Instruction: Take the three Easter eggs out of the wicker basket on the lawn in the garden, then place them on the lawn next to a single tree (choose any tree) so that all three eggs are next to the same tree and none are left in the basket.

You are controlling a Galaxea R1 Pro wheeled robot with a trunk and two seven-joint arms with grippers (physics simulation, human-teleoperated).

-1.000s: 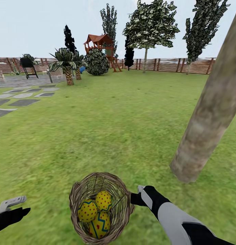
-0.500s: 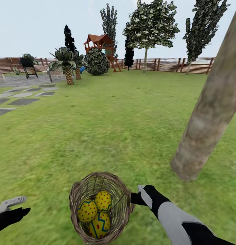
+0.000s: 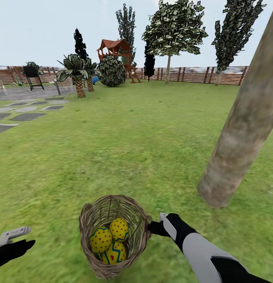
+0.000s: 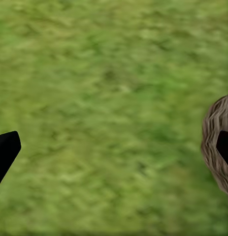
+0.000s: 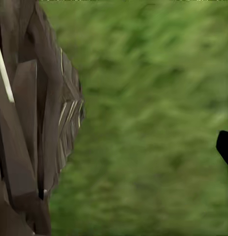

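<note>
A small round brown basket of open woven wicker is sitting low in the head view, tipped so that its mouth is facing up and toward the camera. Three yellow eggs painted with red dots and blue zigzag stripes are lying bunched together inside it, touching one another. The patchy green lawn is showing around the basket, and whether the basket's underside is touching the grass cannot be told.

The right arm, black at the wrist and grey along the forearm, is reaching in from the lower right, slanting up and leftward. The right gripper is pressing against the basket's braided rim on its right side; its fingers are spread wide, not pinching that rim, though one fingertip is hidden behind the wicker. In the right wrist view the weave is looming at the left, far across from the one black fingertip in view.

The left gripper is hovering at the lower left, well apart from the basket, its black fingers spread wide over bare grass and gripping nothing.

A thick, bare, mottled grey-tan tree trunk is rising from the grass near the basket's right, leaning rightward.
</note>
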